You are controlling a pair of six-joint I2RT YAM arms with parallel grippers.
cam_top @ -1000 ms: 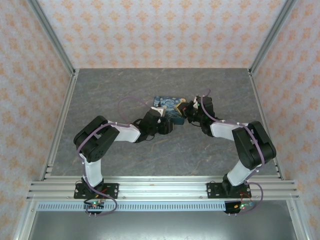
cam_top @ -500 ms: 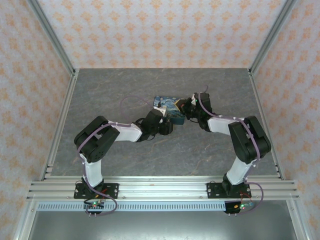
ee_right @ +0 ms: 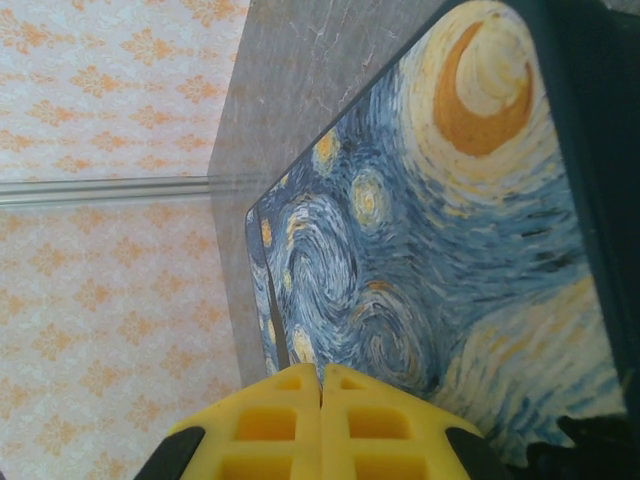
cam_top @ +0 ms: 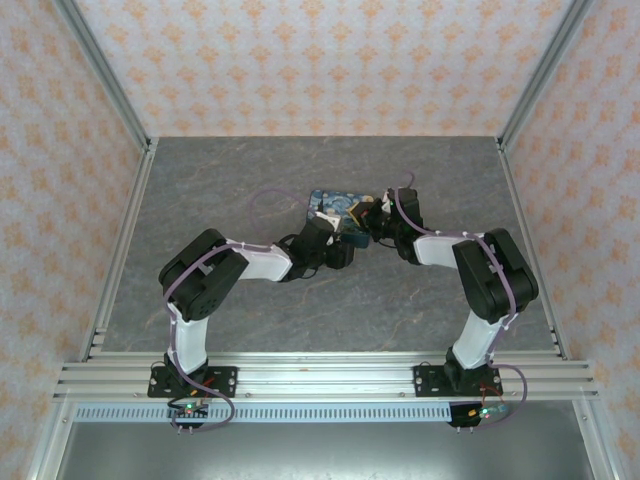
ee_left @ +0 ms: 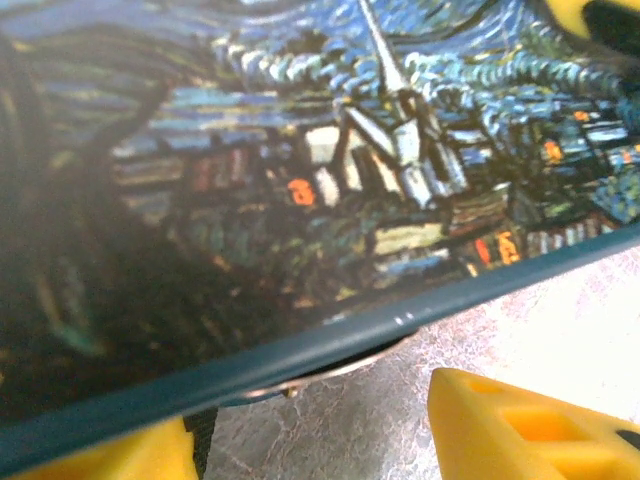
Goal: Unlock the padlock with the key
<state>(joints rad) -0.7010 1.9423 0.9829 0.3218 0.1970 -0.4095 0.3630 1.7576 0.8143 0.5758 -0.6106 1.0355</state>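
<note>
The right hand (ee_right: 321, 398) is hovering pinched shut by the starry-print box (ee_right: 420, 250), while the left hand (ee_left: 300, 422) is sitting half-open, apparently not gripping, at the box's edge.

1. Table (cam_top: 250, 180): flat grey top with a marbled stone pattern, running from the near edge to the far wall.
2. Edges: aluminium profiles (cam_top: 118, 250) run along the left and right sides, and ribbed rails (cam_top: 320, 378) span the near edge.
3. Box (cam_top: 333, 207): dark blue, with a swirled starry-night print facing up. It lies on the top near the middle.
4. Left wrist view: the box's dark rim sits close over the grey surface, with shadow beneath it.
</note>
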